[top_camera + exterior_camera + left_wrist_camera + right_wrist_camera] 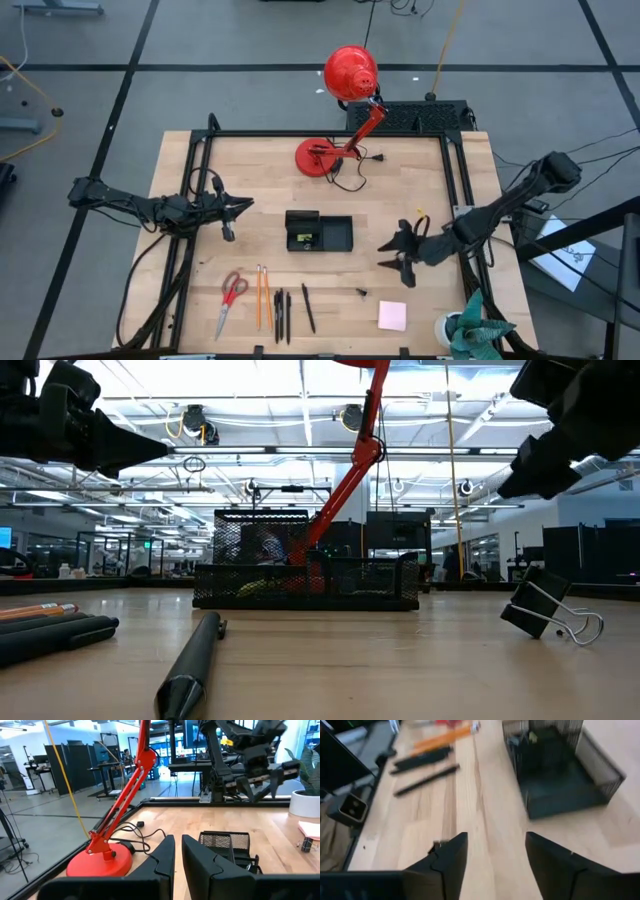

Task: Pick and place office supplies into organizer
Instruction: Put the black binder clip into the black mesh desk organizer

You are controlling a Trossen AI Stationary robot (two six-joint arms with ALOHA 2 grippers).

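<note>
We cannot tell what the small yellow-green piece (309, 238) inside the organizer (335, 234) is; the plant (474, 330), at five o'clock, is cut off.

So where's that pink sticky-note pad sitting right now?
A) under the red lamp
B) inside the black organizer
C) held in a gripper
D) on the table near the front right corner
D: the pink sticky-note pad lies flat on the table, apart from the organizer and both grippers.
</note>
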